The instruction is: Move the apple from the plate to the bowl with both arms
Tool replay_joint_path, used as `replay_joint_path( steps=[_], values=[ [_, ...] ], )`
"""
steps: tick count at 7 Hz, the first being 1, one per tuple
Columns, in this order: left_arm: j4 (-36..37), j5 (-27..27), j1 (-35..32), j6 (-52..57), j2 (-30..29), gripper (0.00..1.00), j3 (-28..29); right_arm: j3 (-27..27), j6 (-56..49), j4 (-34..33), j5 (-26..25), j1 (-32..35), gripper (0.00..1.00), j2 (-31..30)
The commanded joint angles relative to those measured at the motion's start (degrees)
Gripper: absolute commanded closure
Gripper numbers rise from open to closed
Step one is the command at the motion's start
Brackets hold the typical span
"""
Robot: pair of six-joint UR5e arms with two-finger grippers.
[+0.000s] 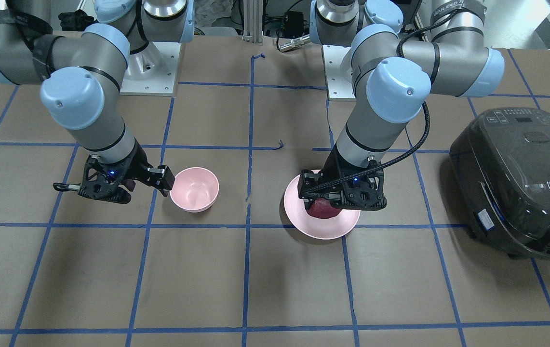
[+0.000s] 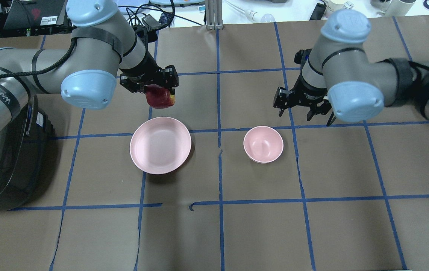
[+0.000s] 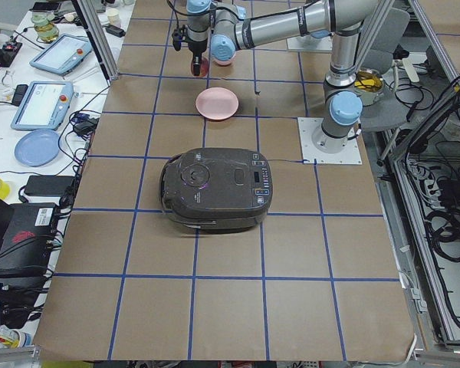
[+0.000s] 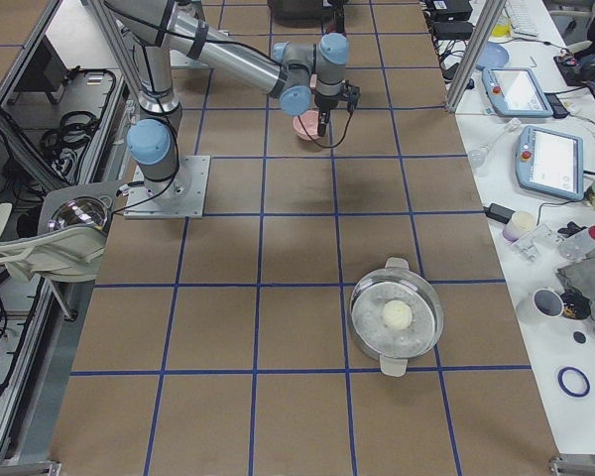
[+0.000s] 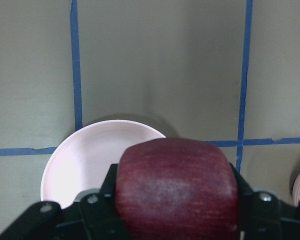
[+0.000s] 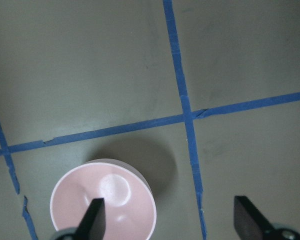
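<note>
Plate (image 2: 160, 150): nothing in it, bare pink surface. Bowl (image 2: 263, 145): nothing in it, standing upright on the table to the right of the plate and well apart from it. Apple (image 5: 177, 185): not in either vessel; it is clamped between the two fingers of the left gripper (image 2: 158, 91) and held in the air over the plate, clear of its surface, with the yellow patch showing at one end in the overhead view. Right gripper (image 2: 303, 109): jaws spread wide, nothing between them, hanging above the table near the bowl on the side of it away from the robot; its wrist view shows the bowl's hollow below the left finger. Black cooker (image 1: 520, 178): lid down, contents not visible, standing at the left arm's end of the table. Steel pot (image 4: 355, 317): covered by a clear lid with a pale round knob (image 4: 398, 314), at the right arm's end.
</note>
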Motion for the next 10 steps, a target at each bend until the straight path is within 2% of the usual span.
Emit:
replay_joint_path(
  steps=[1, 2, 3, 5, 7, 10],
  values=[
    [3.3, -2.6, -3.2, -5.7, -1.3, 1.00, 1.6, -15.3, -0.4, 20.2, -3.8, 0.1, 0.00, -3.3],
    [3.8, -2.6, -6.5, -8.7, -2.5, 1.00, 2.7, -19.5, -0.3, 26.6, -3.8, 0.1, 0.00, -6.0],
    [6.7, -2.4, -10.2, -11.4, -3.3, 1.00, 2.7, -20.7, -0.4, 30.6, -3.8, 0.1, 0.00, -9.5],
    [10.4, -4.9, -15.6, -21.3, -5.1, 1.00, 2.6, -20.2, -0.8, 31.2, -3.5, 0.1, 0.00, -11.2],
    [11.2, -4.8, -19.9, -24.7, -6.9, 1.00, 2.5, -19.1, -2.4, 25.8, -3.7, 0.2, 0.00, -10.0],
    [17.3, -5.1, -23.6, -27.6, -11.0, 1.00, 0.4, -19.0, -2.5, 25.3, -5.5, 0.2, 0.00, -10.1]
  ],
)
